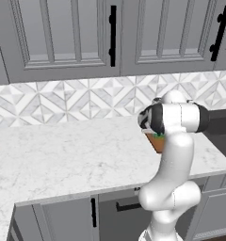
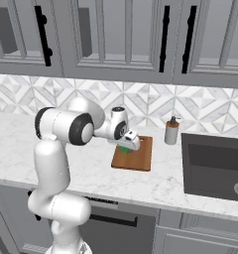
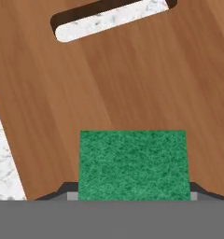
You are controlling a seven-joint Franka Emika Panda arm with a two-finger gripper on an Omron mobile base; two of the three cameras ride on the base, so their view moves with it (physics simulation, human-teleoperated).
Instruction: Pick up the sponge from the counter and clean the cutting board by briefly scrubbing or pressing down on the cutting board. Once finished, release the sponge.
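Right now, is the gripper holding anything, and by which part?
Yes: the green-topped square sponge, pinched by its two opposite sides between the fingers, over the reddish-brown wooden cutting board.

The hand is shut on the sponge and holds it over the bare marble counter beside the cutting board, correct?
Not quite. The hand is shut on the sponge, but the hand view shows the sponge over the cutting board itself, not over the bare counter.

No readable text, labels or numbers, soap bottle (image 2: 171,131) possibly unmarked
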